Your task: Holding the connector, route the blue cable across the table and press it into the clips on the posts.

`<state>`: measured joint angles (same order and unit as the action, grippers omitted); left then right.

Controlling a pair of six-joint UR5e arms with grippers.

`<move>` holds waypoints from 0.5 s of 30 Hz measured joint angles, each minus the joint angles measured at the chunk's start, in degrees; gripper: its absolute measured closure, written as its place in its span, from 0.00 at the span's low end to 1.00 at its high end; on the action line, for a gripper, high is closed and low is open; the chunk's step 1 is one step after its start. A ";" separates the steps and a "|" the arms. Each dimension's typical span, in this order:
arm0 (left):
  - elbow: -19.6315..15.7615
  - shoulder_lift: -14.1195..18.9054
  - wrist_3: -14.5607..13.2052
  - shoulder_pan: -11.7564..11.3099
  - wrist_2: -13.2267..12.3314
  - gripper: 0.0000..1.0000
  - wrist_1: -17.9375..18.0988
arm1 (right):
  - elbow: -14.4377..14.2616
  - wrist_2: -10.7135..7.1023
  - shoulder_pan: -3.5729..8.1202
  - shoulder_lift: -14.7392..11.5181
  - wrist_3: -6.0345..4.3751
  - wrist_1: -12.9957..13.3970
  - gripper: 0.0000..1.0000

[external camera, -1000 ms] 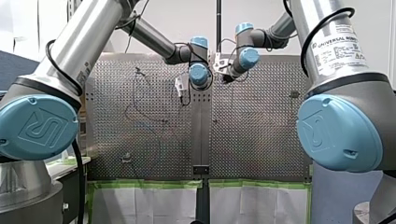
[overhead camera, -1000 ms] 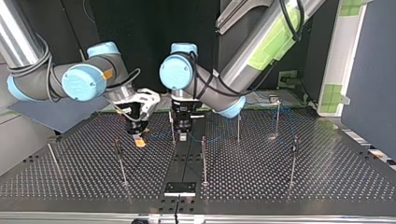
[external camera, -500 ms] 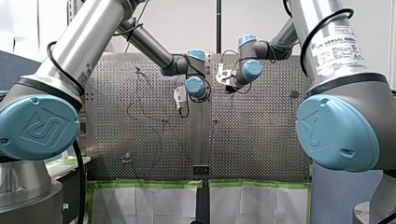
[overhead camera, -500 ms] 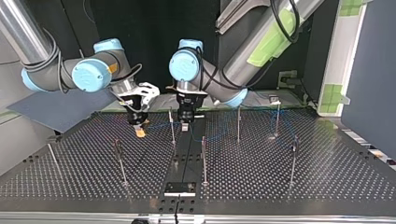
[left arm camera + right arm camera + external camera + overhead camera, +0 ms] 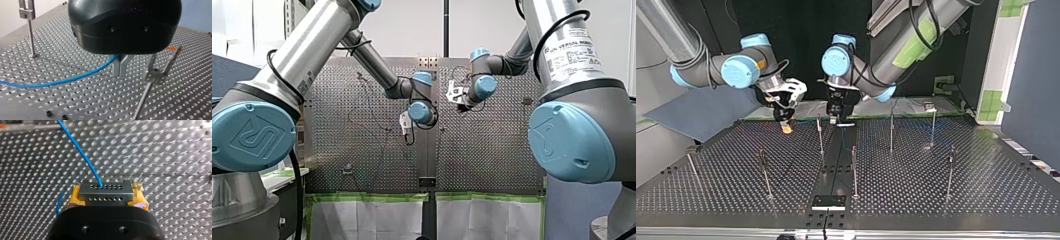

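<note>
While right end effector tight on the connector, left end effector, fingers together, on blue cable.

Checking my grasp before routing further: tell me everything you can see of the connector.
The connector is a grey, metal-looking block with two rows of small round holes on its face. It sits square, clamped between the yellow pads of my right tool, above the perforated table. The blue cable leaves one upper-row hole.
</note>
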<state>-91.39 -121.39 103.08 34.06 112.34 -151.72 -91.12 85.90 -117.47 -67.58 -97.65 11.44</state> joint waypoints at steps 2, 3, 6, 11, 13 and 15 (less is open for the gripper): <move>-1.14 -0.29 0.06 -0.08 -0.26 1.00 1.16 | -0.91 0.35 0.04 0.01 0.04 0.70 1.00; -1.58 -0.50 0.07 -0.16 -0.43 1.00 1.59 | -1.46 0.53 0.06 0.02 0.00 1.18 1.00; -2.97 -1.49 0.19 -0.46 -1.33 1.00 3.01 | -2.82 0.71 0.05 0.25 -0.15 2.46 1.00; -5.44 -2.85 1.48 -0.78 -3.57 1.00 5.42 | -4.82 0.78 0.19 1.62 0.12 4.25 1.00; -6.41 -2.99 1.87 -0.80 -4.22 1.00 6.41 | -5.21 0.78 0.31 2.50 0.22 4.73 1.00; -7.45 -3.04 2.14 -0.80 -4.70 1.00 7.43 | -5.37 0.77 0.51 3.39 0.16 5.17 1.00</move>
<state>-98.83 -124.44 105.23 33.26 107.63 -144.29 -96.49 86.67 -116.95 -64.19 -97.49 16.61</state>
